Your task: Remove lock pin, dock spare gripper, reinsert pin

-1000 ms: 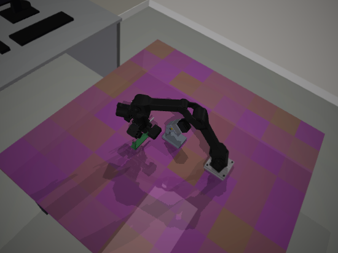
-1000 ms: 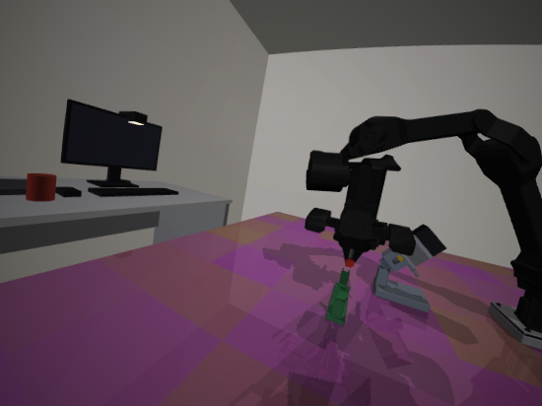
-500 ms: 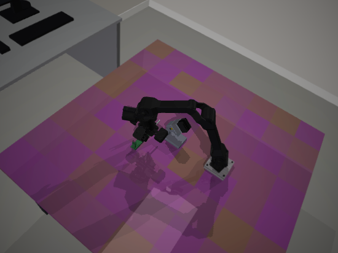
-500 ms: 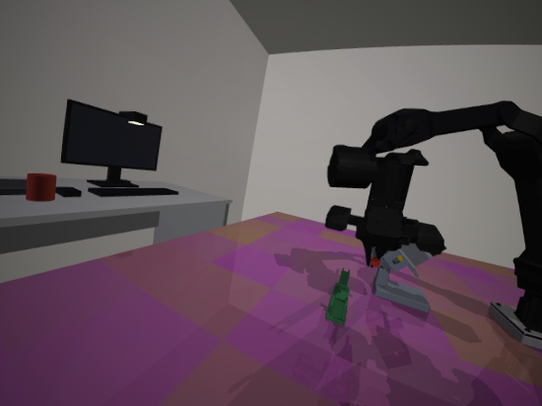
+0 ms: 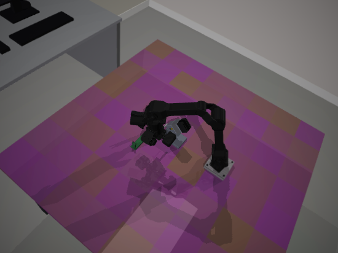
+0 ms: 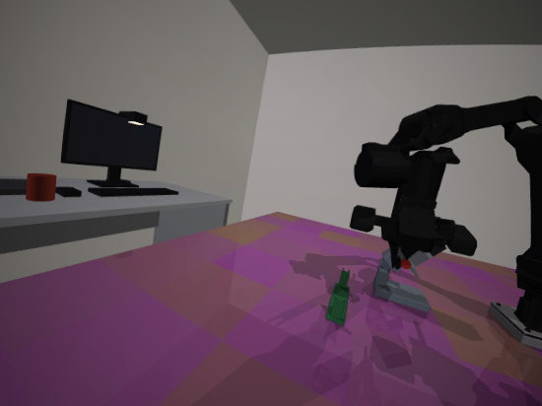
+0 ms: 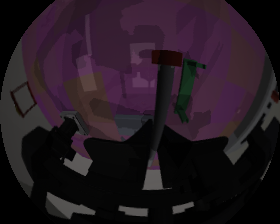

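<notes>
My gripper is shut on the lock pin, a grey rod with a red head. The head points away from the fingers. In the top view the pin is hidden by the arm. The light-grey mount stands close beside the gripper, with its socket largely hidden behind it. A black block sits on the mount's tilted upper part and seems to belong to the spare gripper. Whether the pin touches the mount cannot be told.
A green forked piece stands on the patchwork table beside the mount. The arm's base plate is on the mount's other side. A desk with a monitor stands behind.
</notes>
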Action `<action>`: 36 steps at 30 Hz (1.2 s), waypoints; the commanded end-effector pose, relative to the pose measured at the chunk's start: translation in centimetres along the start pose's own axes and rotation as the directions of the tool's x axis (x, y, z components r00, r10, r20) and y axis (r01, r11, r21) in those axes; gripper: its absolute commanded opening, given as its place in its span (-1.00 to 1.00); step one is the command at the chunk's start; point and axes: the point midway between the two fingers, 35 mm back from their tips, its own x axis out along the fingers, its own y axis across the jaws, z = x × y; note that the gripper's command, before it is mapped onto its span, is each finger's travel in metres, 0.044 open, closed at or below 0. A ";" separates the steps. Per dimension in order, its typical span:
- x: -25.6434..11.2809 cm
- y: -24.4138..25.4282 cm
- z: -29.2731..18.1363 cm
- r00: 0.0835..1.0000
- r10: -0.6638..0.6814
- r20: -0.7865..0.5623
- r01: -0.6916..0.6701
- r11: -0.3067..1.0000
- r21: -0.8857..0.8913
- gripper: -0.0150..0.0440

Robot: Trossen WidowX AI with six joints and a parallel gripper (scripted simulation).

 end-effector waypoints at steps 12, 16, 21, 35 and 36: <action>2.0 1.5 0.5 1.000 0.001 0.006 -0.001 1.000 0.003 -0.49; 3.6 1.5 1.0 1.000 0.002 0.007 -0.002 1.000 0.002 -0.49; 5.2 1.6 1.3 1.000 0.002 0.008 -0.002 1.000 0.003 -0.49; 4.9 1.6 0.3 1.000 0.006 0.009 -0.006 1.000 0.003 -0.49; 5.0 1.6 0.3 1.000 0.006 0.009 -0.006 1.000 0.003 -0.49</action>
